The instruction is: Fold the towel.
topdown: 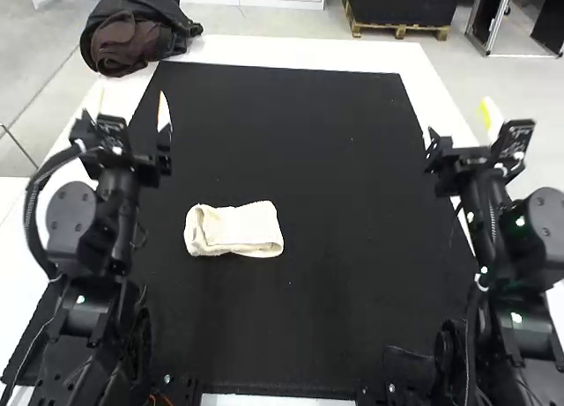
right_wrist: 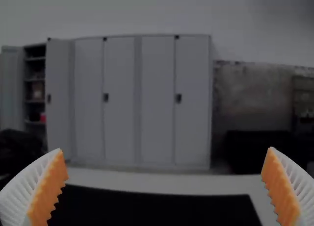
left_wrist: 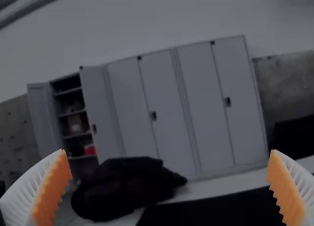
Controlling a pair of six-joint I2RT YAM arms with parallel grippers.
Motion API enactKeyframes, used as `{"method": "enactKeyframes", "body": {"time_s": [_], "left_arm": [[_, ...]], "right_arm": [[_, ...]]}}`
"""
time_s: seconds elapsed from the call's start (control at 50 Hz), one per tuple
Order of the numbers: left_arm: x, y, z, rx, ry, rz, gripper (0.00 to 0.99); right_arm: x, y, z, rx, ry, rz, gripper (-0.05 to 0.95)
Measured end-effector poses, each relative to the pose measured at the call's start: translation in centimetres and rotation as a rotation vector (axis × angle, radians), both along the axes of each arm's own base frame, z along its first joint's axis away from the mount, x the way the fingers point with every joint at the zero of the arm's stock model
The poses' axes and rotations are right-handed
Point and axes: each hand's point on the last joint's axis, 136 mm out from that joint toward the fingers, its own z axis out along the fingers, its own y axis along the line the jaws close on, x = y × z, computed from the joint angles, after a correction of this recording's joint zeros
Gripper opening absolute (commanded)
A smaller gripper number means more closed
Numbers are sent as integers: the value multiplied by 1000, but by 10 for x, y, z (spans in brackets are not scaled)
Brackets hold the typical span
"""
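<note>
The cream towel [topdown: 242,228] lies on the black mat, left of the middle in the high view, as a small folded strip with rounded folds at its left end; I cannot tell how many layers it has. My left gripper [topdown: 132,107] is farther forward and to the left of it, held open. Across the mat, well to the towel's right, is my right gripper [topdown: 460,129], also open. Wide gaps separate the orange pads of the left gripper [left_wrist: 168,154] and of the right gripper [right_wrist: 165,151] in their wrist views, and nothing is between them.
The black mat [topdown: 308,133] covers most of the white table [topdown: 291,52]. A dark bundle of cloth or a bag [topdown: 137,32] rests at the table's far left corner, beyond the left arm. Bare mat stretches between the two arms and beyond the towel.
</note>
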Motion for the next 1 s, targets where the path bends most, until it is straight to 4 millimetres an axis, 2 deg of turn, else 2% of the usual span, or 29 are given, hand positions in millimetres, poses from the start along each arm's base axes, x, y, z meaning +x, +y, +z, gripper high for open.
{"method": "enactKeyframes", "body": {"time_s": [0.12,0.24,0.36,0.5,0.64,0.78,1.0], "left_arm": [[9,1,-24,3,86,9,923],[14,2,-43,-6,159,9,930],[17,1,-58,-14,223,5,931],[21,0,-82,-59,313,-14,934],[22,-1,-95,-143,360,-38,946],[22,-1,-98,-188,367,-47,948],[22,-1,-99,-214,366,-53,962]], "right_arm": [[4,10,-16,34,73,74,911],[2,20,-20,25,91,135,910],[4,21,-26,-46,82,122,911],[15,5,-51,-81,100,14,911],[24,-15,-77,-72,186,-104,911],[27,-32,-135,-70,423,-197,911],[27,-38,-137,-78,432,-230,911]]}}
